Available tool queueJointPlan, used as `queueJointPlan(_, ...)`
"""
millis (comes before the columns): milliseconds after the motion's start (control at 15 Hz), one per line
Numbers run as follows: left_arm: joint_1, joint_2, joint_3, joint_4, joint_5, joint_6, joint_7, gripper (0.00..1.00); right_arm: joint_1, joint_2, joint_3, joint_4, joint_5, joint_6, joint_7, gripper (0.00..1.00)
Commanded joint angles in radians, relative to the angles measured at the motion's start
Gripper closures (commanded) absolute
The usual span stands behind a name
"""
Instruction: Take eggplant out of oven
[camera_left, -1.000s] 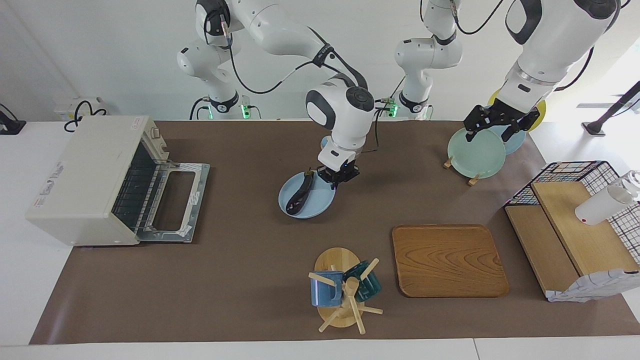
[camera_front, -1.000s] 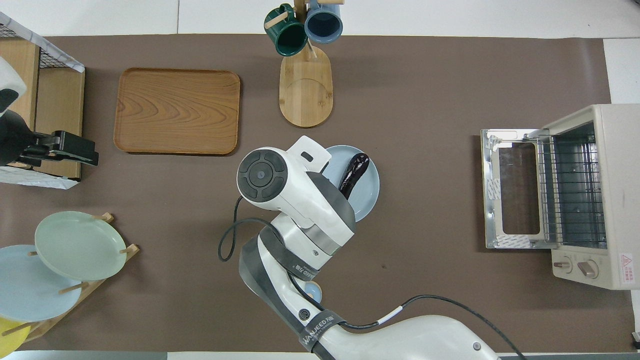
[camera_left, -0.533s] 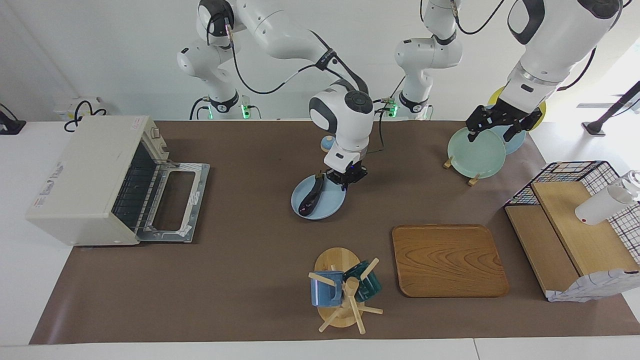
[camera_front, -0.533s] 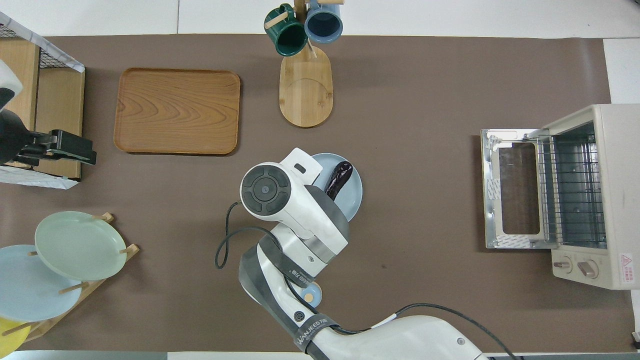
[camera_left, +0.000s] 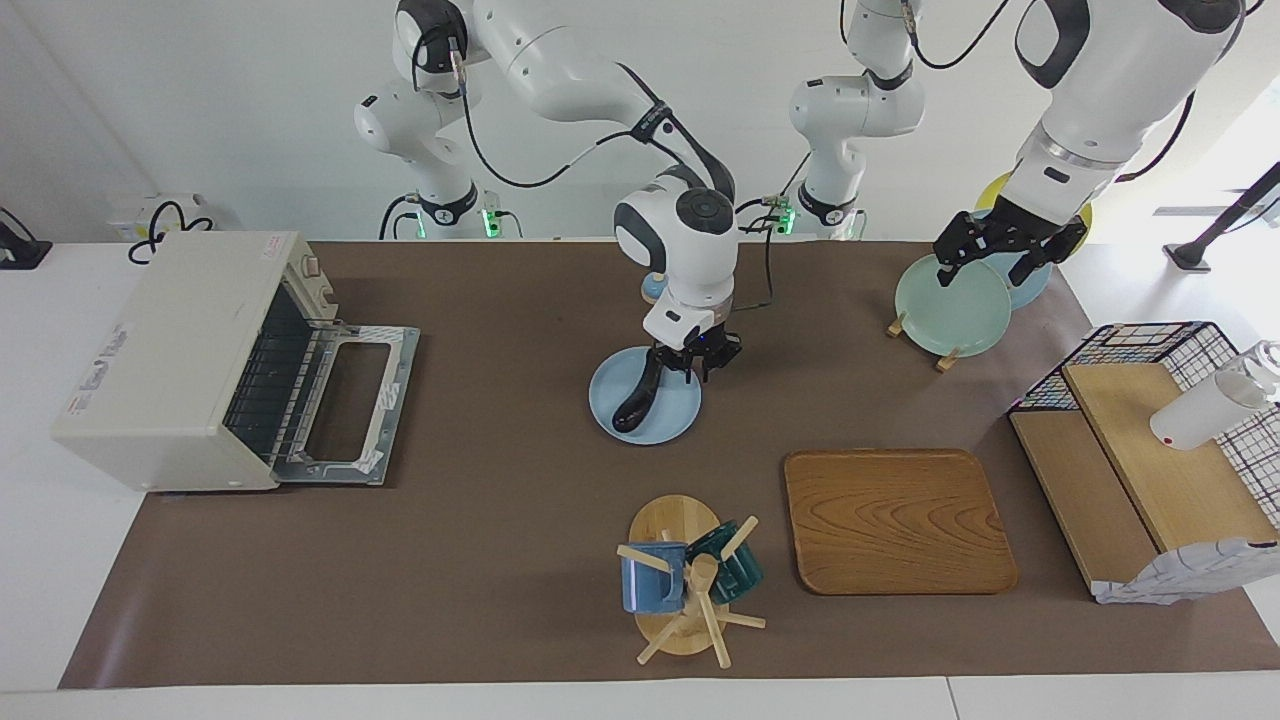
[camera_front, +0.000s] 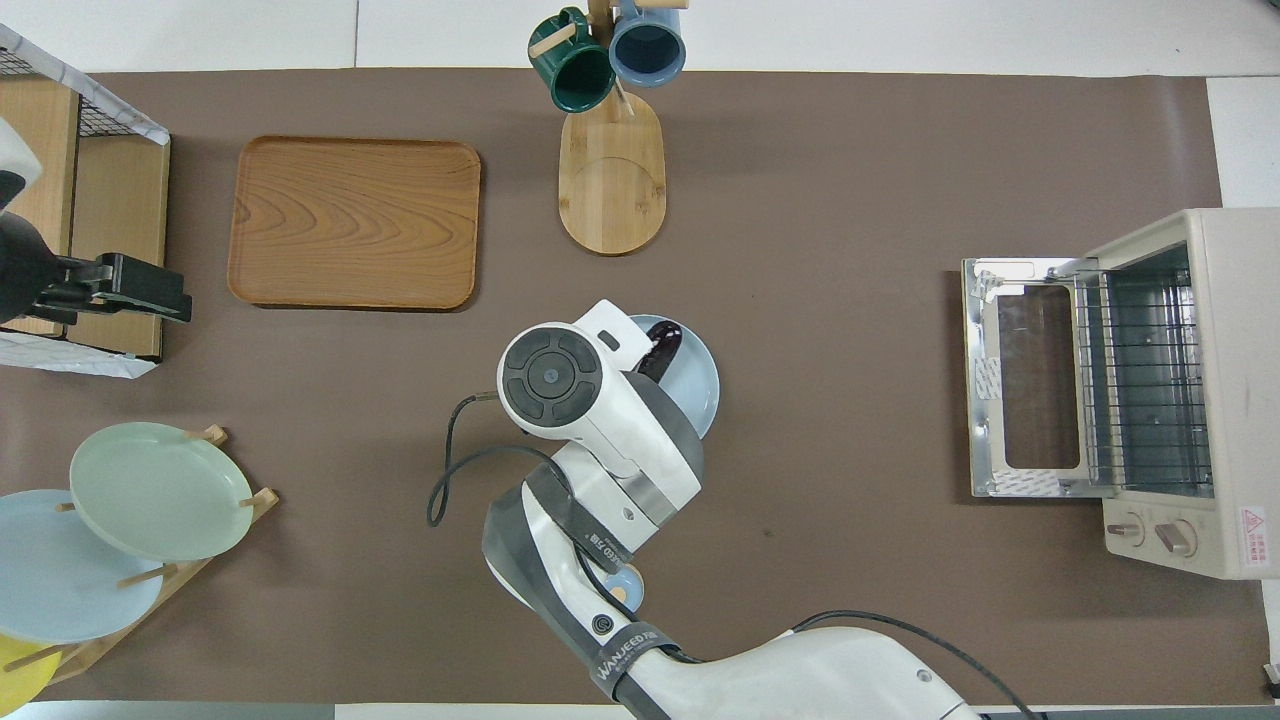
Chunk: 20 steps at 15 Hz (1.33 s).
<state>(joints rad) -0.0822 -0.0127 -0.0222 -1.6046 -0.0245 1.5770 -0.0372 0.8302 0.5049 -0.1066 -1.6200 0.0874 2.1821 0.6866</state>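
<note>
A: What is the right gripper (camera_left: 697, 366) doing?

B: It sits at the near rim of the round pale-blue plate (camera_left: 672, 421), fingers opening to let go of that rim as far as I can judge, the plate just above or on the brown mat. The slim, glossy, dark purple eggplant (camera_left: 638, 394) lies on it, stem end toward the gripper, well apart from the boxy cream-white toaster oven (camera_left: 170, 358).

A: So it is out of the oven?

B: Yes. The glass door (camera_left: 345, 405) lies flat open and the wire rack looks bare.

A: How would the eggplant handle?

B: I judge it light and fairly firm, but smooth-skinned and rounded, so it could roll or slide if the plate tilts. Carried on the plate, level matters most. Taken directly, the thicker middle would suit, pinched across its width.

A: And the left gripper (camera_left: 993, 249)?

B: It waits high up near the wooden crate, fingers spread.
</note>
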Motion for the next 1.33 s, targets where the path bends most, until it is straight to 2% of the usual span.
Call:
queueJointPlan(0,0.009,-0.013,-0.008,-0.017,0.012,0.024,0.008,0.00,-0.042,-0.031,-0.002,0.052,-0.003,-0.115,-0.005,0.59)
queueJointPlan(400,-0.011,-0.003,-0.015,-0.047,-0.005,0.081,0.010,0.00,-0.209,-0.154,-0.007,0.032,-0.113,-0.352,-0.191,0.64)
queueJointPlan(467,-0.042,0.002,-0.015,-0.061,-0.021,0.107,0.010,0.00,-0.236,-0.161,-0.007,0.016,-0.141,-0.386,-0.205,0.70)
queueJointPlan(600,-0.111,0.000,-0.015,-0.141,-0.051,0.196,0.004,0.00,-0.290,-0.195,-0.007,-0.062,-0.179,-0.403,-0.214,0.72)
queueJointPlan(667,-0.158,0.008,-0.015,-0.173,-0.060,0.240,-0.004,0.00,-0.305,-0.216,-0.007,-0.120,-0.198,-0.392,-0.216,0.74)
queueJointPlan(933,-0.318,0.144,-0.013,-0.189,-0.155,0.392,-0.061,0.00,-0.370,-0.273,-0.007,-0.302,-0.284,-0.290,-0.226,0.78)
queueJointPlan(1267,-0.500,0.281,-0.015,-0.212,-0.170,0.584,-0.151,0.00,-0.479,-0.318,-0.007,-0.500,-0.359,-0.101,-0.291,0.78)
